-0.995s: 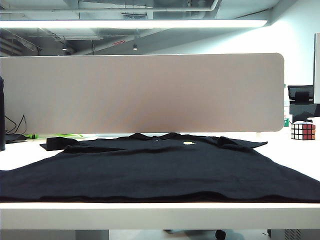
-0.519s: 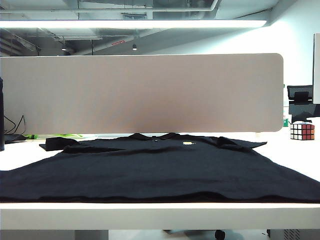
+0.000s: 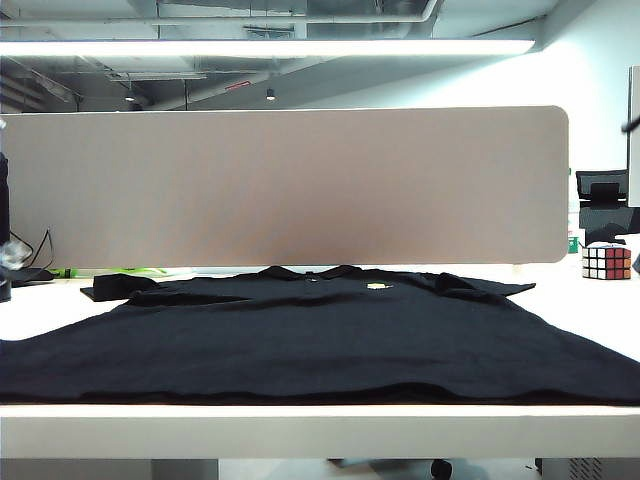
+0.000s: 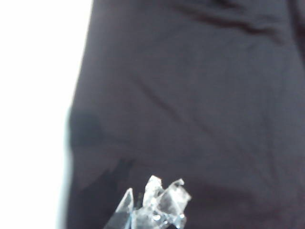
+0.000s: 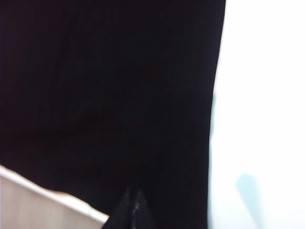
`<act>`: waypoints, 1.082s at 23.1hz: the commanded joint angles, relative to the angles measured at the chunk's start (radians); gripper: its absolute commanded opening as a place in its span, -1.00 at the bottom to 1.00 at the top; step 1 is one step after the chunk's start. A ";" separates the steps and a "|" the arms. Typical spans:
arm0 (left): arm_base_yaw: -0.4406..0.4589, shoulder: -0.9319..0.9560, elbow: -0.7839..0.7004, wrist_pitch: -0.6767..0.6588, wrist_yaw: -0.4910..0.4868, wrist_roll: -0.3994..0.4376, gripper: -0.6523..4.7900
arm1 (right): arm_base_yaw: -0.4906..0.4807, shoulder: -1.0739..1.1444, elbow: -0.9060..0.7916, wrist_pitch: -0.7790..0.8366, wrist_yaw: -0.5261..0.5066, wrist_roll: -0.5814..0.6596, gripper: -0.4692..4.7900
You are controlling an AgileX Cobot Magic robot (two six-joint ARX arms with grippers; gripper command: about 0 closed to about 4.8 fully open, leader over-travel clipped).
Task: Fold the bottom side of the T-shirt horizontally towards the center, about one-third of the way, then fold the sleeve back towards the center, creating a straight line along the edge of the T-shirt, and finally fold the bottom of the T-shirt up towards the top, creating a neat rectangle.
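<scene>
The black T-shirt [image 3: 320, 340] lies spread flat on the white table [image 3: 320, 428], collar at the back, with a tiny yellow-green mark [image 3: 377, 286] on the chest. In the left wrist view my left gripper [image 4: 155, 200] hovers above the T-shirt [image 4: 190, 105] close to its edge beside bare table. Its clear fingertips are together with nothing between them. In the right wrist view my right gripper [image 5: 134, 205] is shut and empty above the T-shirt [image 5: 109, 95], near the cloth's other edge. In the exterior view only blurred traces show at both side edges.
A Rubik's cube [image 3: 606, 261] stands at the back right of the table. A tall beige partition [image 3: 290, 185] runs behind the shirt. Cables and a dark object [image 3: 4, 240] sit at the far left. The shirt's hem reaches almost to the table's front edge.
A blurred clear glint has come in at the exterior view's left edge and a dark streak at its right edge. The shirt has not moved.
</scene>
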 commanded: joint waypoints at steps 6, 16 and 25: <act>0.198 0.118 0.064 -0.204 0.112 0.226 -0.51 | -0.031 0.168 0.009 -0.063 -0.037 -0.021 -0.35; 0.201 0.258 0.068 -0.274 0.124 0.263 -0.08 | -0.114 0.200 0.010 -0.087 -0.033 -0.010 -0.10; 0.201 0.302 0.068 -0.270 0.122 0.286 -0.08 | -0.116 0.322 0.010 -0.073 -0.038 -0.010 -0.10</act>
